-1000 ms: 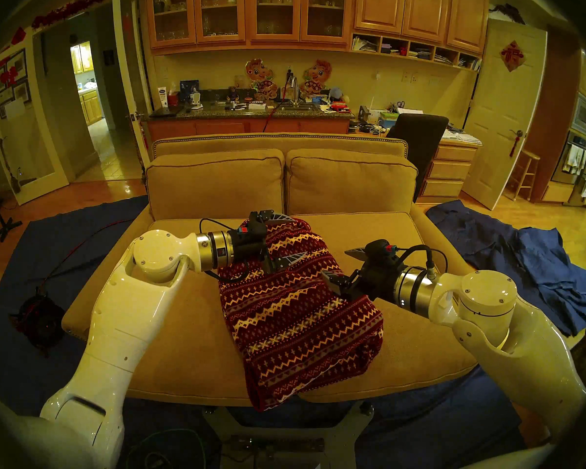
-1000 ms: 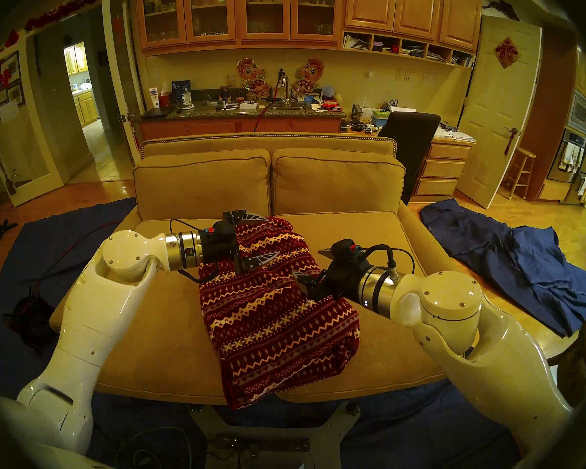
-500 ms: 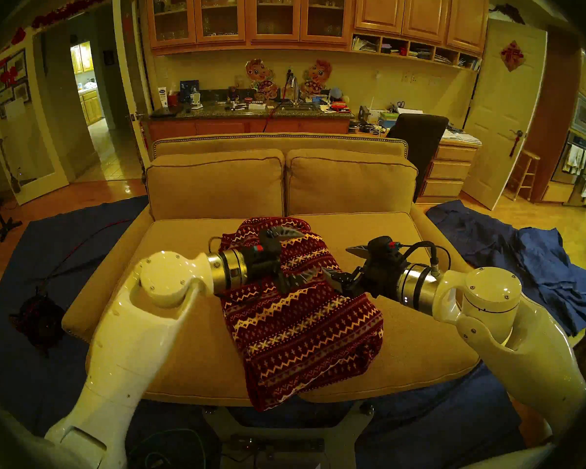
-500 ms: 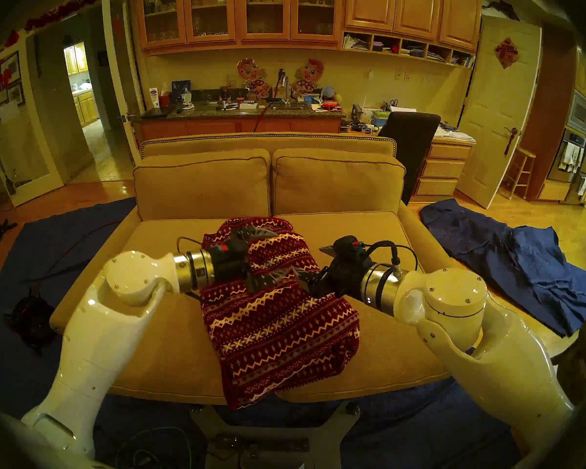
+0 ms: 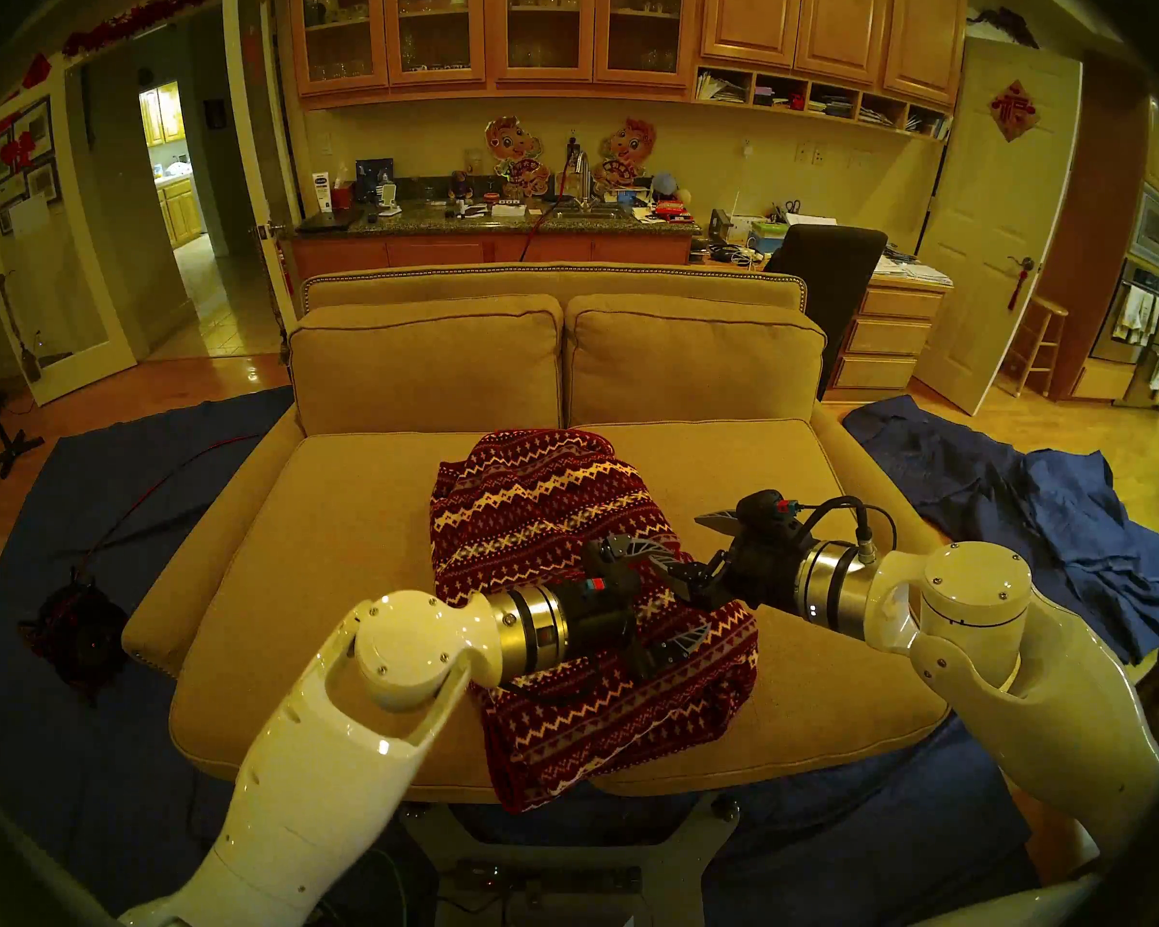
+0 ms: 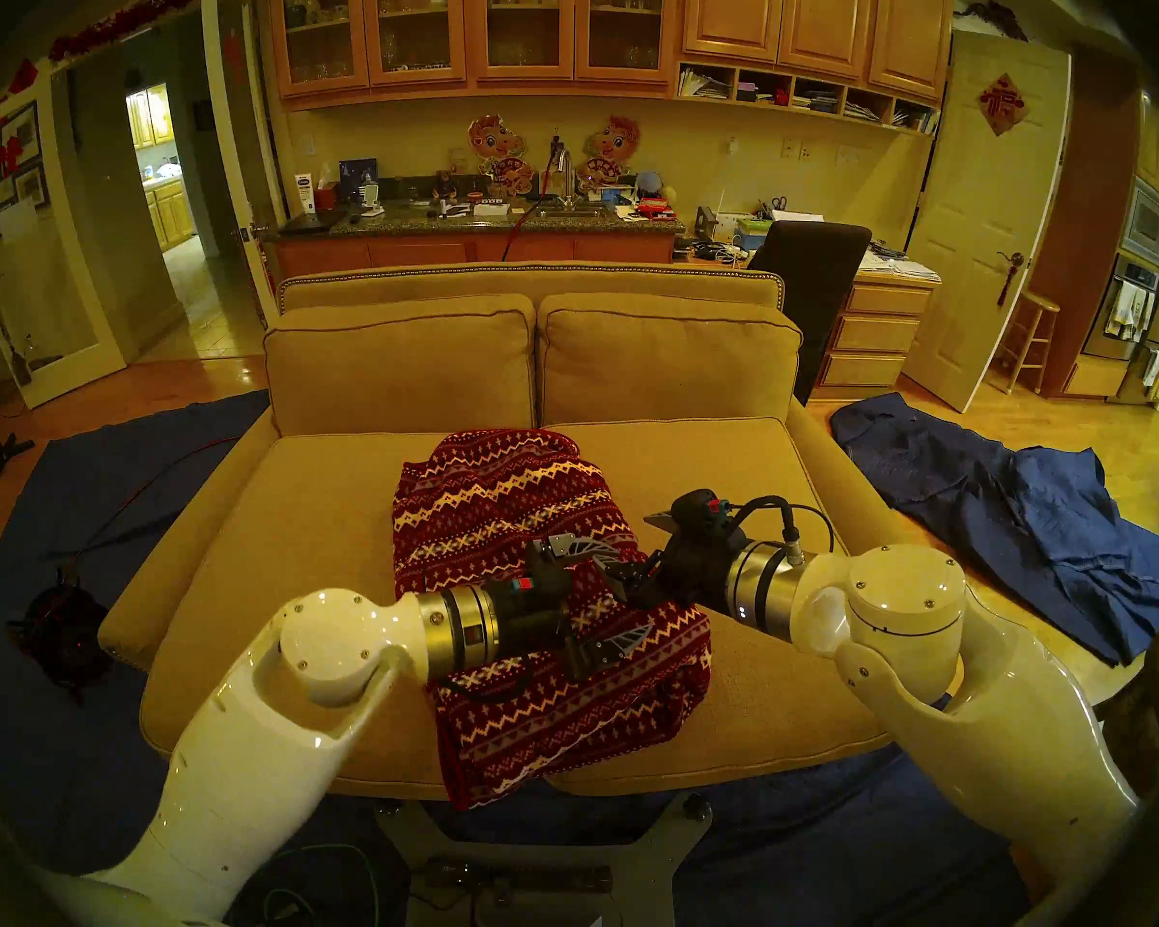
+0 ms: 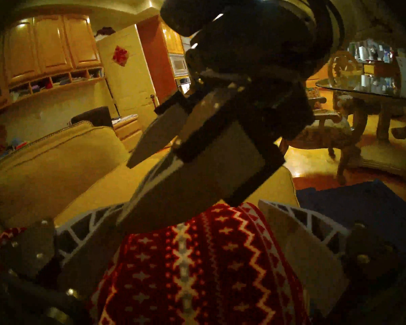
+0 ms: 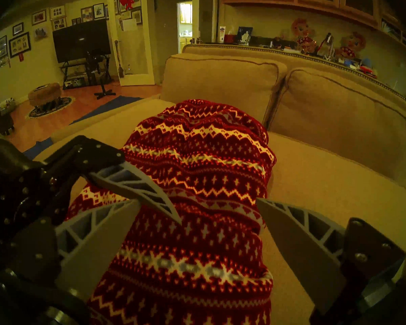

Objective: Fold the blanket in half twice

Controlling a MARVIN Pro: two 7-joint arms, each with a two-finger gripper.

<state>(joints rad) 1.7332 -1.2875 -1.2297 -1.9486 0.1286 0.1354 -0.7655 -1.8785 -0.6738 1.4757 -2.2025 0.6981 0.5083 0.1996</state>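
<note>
The blanket (image 5: 530,504) (image 6: 496,497), dark red with cream and grey zigzag bands, lies as a folded bundle on the middle of the sofa seat. Its near end hangs over the front edge. My left gripper (image 5: 687,591) (image 6: 588,599) (image 7: 190,207) hovers open over the blanket's near right part, holding nothing. My right gripper (image 5: 680,541) (image 6: 630,543) (image 8: 197,200) faces it from the right, also open and empty, just above the blanket's (image 8: 197,153) right edge. The fingertips of the two grippers nearly meet; one left finger (image 8: 138,188) crosses the right wrist view.
The tan sofa (image 5: 363,538) has two back cushions (image 5: 429,370) behind the blanket. A wrinkled blue cloth (image 5: 1032,504) lies on the floor at the right. A dark blue floor sheet (image 5: 95,504) with a black cable reel (image 5: 75,631) is at the left.
My left arm has drawn back from the blanket's far end toward me and to the right, ending next to the right gripper. The right gripper has moved slightly nearer. Both stayed open.
</note>
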